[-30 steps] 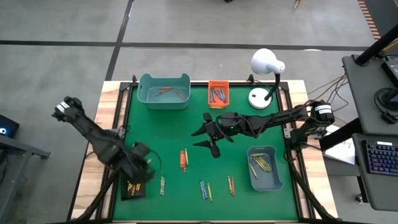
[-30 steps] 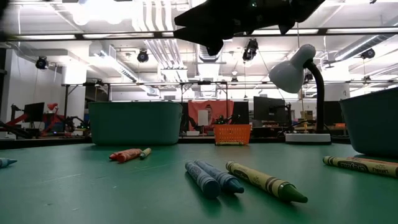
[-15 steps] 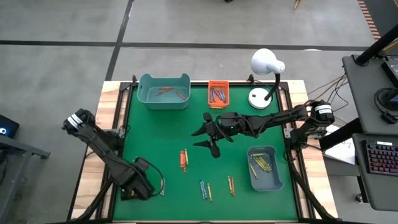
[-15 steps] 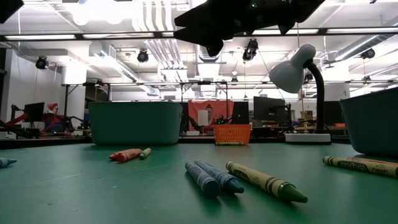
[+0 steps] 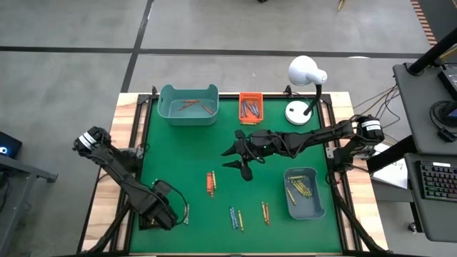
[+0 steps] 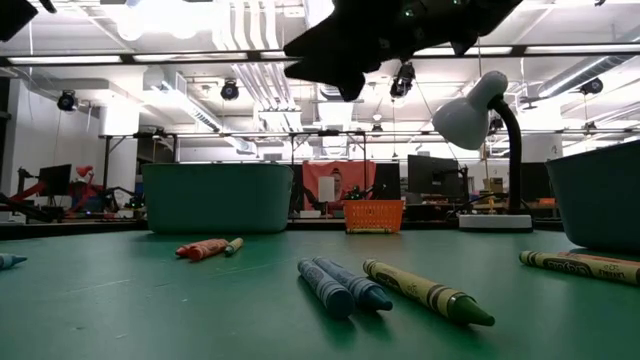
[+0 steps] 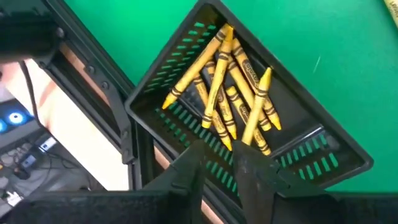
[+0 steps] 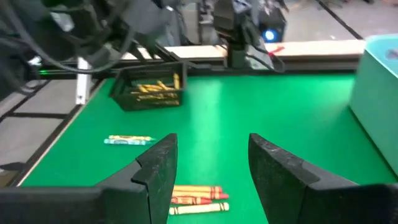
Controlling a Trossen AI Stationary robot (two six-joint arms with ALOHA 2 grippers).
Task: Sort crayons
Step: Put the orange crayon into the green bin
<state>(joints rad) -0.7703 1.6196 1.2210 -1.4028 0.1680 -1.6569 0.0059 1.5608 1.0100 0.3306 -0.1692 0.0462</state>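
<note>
My left gripper (image 5: 158, 214) points down into the black tray (image 7: 323, 134) at the table's near left corner. Its fingers (image 7: 219, 152) stand slightly open with nothing between them, just over the pile of yellow crayons (image 7: 227, 93) in the tray. One yellow crayon (image 7: 258, 106) lies slanted on top of the pile. My right gripper (image 5: 239, 158) hangs open above the middle of the table. Loose crayons lie on the green mat: an orange-red group (image 5: 211, 183), a yellow and green pair (image 5: 186, 213), blue and yellow ones (image 5: 236, 218) and another pair (image 5: 265, 212).
A teal bin (image 5: 188, 104) with red crayons and an orange tray (image 5: 250, 107) with blue-grey ones stand at the far edge. A second teal bin (image 5: 303, 191) with yellow-green crayons is at the right. A white lamp (image 5: 305, 78) stands at the far right corner.
My left gripper has gone toward the near edge and down, tipping over until it points down. It now covers the black tray, which showed beside it a second ago. For the last half second it has moved only a little.
</note>
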